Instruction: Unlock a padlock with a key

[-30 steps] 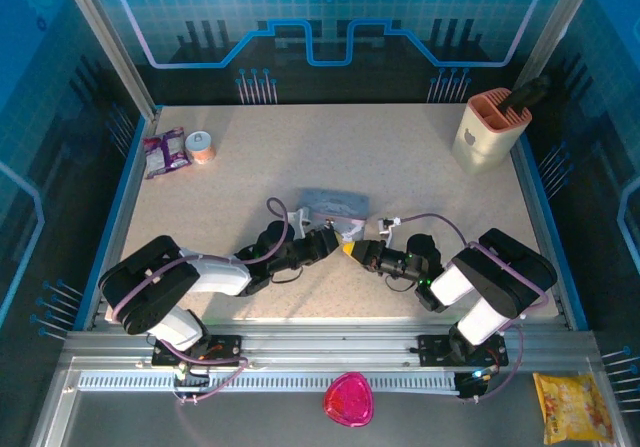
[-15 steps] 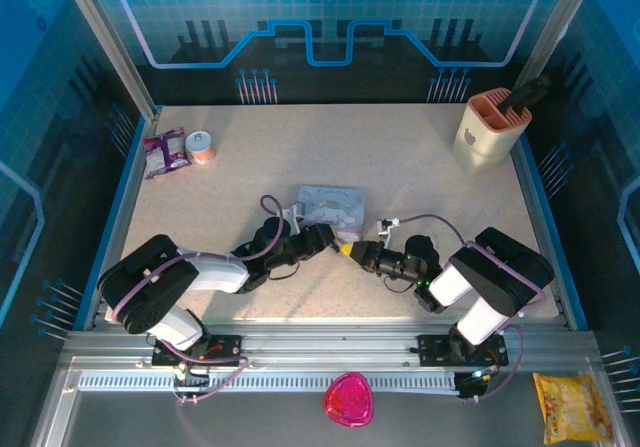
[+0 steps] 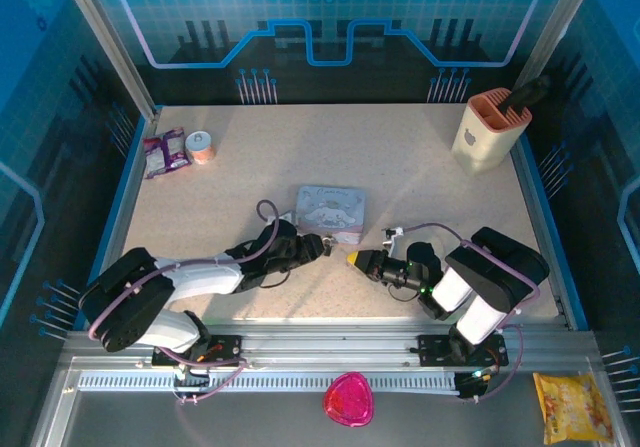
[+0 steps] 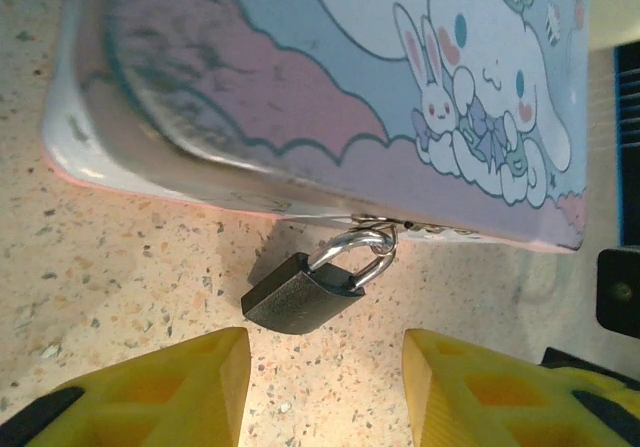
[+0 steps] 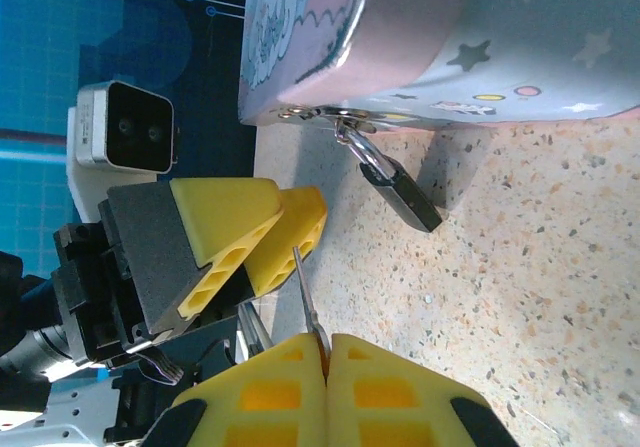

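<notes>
From the top view we record the pale blue tin (image 3: 331, 212) lying near the middle of the worktop (image 3: 420, 167). The left fingers (image 3: 320, 246) sit just off the left part of its near edge. The right fingers (image 3: 353, 259) are to the right of them, close but apart. At that height the small items by the tin cannot be made out.

The left wrist view supplies the detail. The padlock (image 4: 300, 297) hangs by its shackle (image 4: 355, 252) from a small metal hasp (image 4: 385, 229) on the tin's near edge. The shackle appears seated in the dark body, which slants down onto the worktop. The left fingers (image 4: 170, 382) stand moderately apart and hold nothing. The padlock lies just beyond their tips, opposite the gap, untouched.

The right wrist view adds the key (image 5: 308, 302). The right fingers (image 5: 260, 392) are pressed together on it, with its thin blade projecting from between the tips toward the tin. The key's tip is short of the padlock and clear of it. The left fingers lie just beside the blade. We cannot tell which way the keyhole faces.
</notes>
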Controlling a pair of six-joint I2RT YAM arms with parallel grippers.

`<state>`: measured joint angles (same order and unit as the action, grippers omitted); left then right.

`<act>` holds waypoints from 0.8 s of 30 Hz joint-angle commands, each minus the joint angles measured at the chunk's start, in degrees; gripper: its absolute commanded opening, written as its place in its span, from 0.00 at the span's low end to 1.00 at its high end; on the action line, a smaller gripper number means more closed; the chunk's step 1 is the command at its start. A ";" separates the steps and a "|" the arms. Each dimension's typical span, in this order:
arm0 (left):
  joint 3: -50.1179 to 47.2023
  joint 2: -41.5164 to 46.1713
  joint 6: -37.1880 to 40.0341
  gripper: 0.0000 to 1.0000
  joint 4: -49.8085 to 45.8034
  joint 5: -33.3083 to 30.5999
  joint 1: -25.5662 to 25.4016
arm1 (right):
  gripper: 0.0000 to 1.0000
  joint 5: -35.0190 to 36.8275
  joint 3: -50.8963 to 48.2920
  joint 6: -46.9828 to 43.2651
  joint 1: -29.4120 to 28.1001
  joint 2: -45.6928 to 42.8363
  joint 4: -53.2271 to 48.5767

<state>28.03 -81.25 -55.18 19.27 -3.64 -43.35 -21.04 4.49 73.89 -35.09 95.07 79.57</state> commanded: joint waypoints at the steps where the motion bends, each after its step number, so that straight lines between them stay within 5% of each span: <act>1: 2.78 -2.85 6.88 0.46 -2.72 -1.33 -0.33 | 0.00 0.76 0.17 -1.37 0.02 0.48 1.89; 15: 11.31 -13.58 14.70 0.47 -5.82 -3.57 -2.12 | 0.00 1.04 0.24 -4.03 0.02 -8.30 -8.02; 24: 11.06 -14.68 12.66 0.32 -5.40 -4.81 -2.48 | 0.00 3.06 4.20 -12.00 -0.23 -27.47 -36.85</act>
<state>38.87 -95.33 -42.09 14.98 -7.31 -45.60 -19.79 6.24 66.72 -35.09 72.34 56.40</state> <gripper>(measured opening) 0.333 0.064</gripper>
